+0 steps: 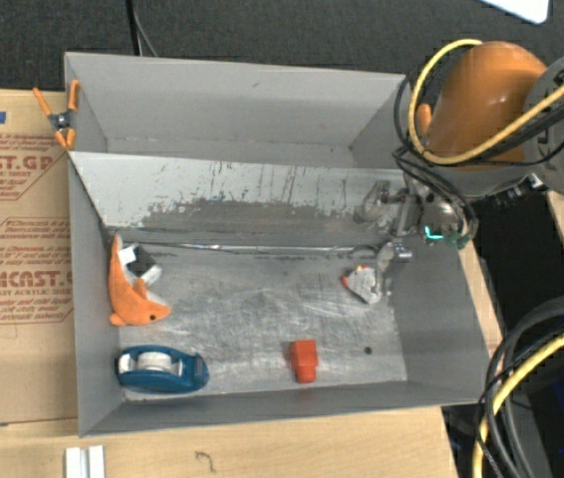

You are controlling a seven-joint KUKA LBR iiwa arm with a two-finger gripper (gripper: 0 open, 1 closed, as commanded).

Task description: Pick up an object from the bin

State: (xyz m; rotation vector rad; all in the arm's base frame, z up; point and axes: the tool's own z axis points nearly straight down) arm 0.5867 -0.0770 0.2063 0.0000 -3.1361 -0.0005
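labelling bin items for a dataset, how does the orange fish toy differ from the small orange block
The orange fish toy is clearly larger than the orange block. The fish toy is curved and tapering; the block is boxy. The fish toy lies by the left wall of the bin, the block near the front wall. Both are orange.

Above the grey metal tool point(392, 255) bulges a rounded orange cover point(481, 98), looped by yellow and black cables point(417, 80), a small teal light point(428, 232) just beside the tool.
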